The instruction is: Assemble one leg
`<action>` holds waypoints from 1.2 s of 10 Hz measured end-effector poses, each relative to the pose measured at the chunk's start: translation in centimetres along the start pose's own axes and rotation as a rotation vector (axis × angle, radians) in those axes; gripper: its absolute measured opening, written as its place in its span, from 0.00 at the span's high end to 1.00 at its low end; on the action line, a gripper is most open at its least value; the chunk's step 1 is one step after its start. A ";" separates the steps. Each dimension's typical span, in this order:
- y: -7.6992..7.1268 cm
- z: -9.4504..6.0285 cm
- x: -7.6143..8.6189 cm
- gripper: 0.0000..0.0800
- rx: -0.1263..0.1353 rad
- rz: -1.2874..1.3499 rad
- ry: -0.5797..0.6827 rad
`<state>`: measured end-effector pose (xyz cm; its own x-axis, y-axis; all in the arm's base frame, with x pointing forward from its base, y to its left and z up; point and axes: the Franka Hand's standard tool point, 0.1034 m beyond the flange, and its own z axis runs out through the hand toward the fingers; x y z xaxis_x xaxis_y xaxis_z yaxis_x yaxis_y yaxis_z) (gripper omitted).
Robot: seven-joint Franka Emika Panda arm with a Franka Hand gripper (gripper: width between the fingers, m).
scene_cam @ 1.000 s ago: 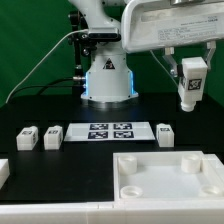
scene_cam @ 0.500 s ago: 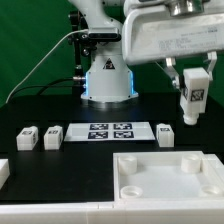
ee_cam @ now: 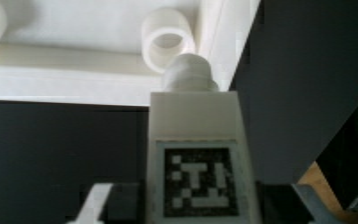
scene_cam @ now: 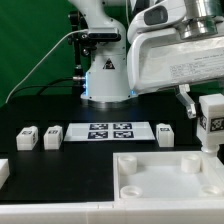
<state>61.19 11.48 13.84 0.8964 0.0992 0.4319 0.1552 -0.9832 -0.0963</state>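
At the exterior view's right edge, about mid-height, the gripper (scene_cam: 209, 108) is clamped on the leg (scene_cam: 212, 122). It holds the leg upright with its black-and-white marker facing the camera. The leg hangs over the right end of the large white square piece (scene_cam: 150, 172), which fills the lower right of the frame; contact between the 2 cannot be told.

In the wrist view the fingers (ee_cam: 101, 205) flank the leg (ee_cam: 197, 150). Its rounded tip points at the white piece (ee_cam: 69, 60), near a round socket.

On the black table (scene_cam: 45, 108), the marker board (scene_cam: 110, 131) lies at centre. A first loose leg (scene_cam: 27, 138) and a second loose leg (scene_cam: 53, 135) lie left of it, and a third loose leg (scene_cam: 165, 132) lies right of it.
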 end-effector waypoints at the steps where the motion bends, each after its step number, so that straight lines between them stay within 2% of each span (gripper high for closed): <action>1: 0.0 0.0 -0.1 0.63 0.000 0.000 -0.001; 4: -0.2 0.4 0.3 0.63 -0.002 -0.003 0.039; 7: 0.5 2.0 0.2 0.63 -0.014 -0.015 0.051; 9: 0.7 2.7 -0.3 0.63 -0.013 -0.018 0.041; 12: 0.1 4.2 -1.6 0.63 -0.005 -0.022 0.022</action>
<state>61.51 11.88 9.33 0.8836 0.1179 0.4532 0.1729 -0.9815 -0.0818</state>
